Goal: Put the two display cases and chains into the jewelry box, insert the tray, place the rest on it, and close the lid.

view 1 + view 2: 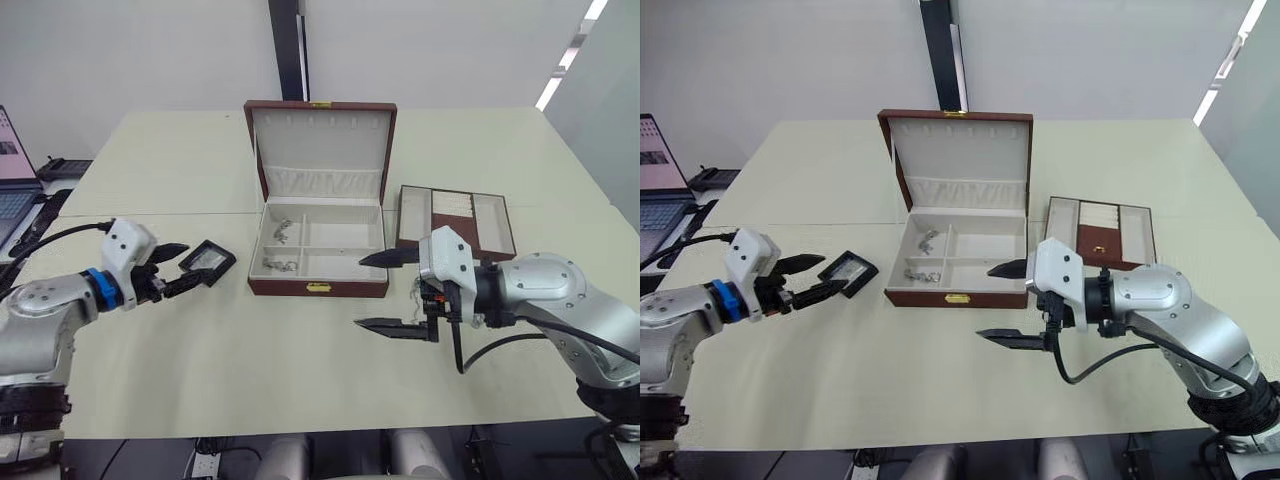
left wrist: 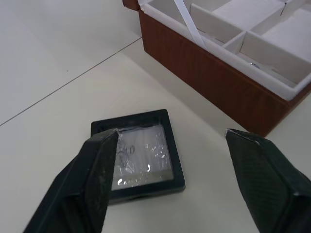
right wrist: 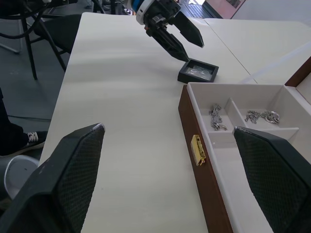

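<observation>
just ahead of the left gripper [image 1: 178, 269], fingers spread and empty, a display case [image 1: 208, 262] lies flat on the table [image 1: 180, 160], left of the jewelry box [image 1: 318, 252]; right gripper [image 1: 392, 291], wide apart, sits farther.

Cream table [image 1: 200, 360], white wall [image 1: 150, 50], laptop [image 1: 12, 180]

No whole word, label, brand, number or sign can be read anywhere. The display case [image 2: 137, 150] holds faint letters behind its window, but they are too blurred to make out as a whole word. The laptop screen [image 1: 8, 150] at the table's left edge shows a picture with no legible writing.
</observation>
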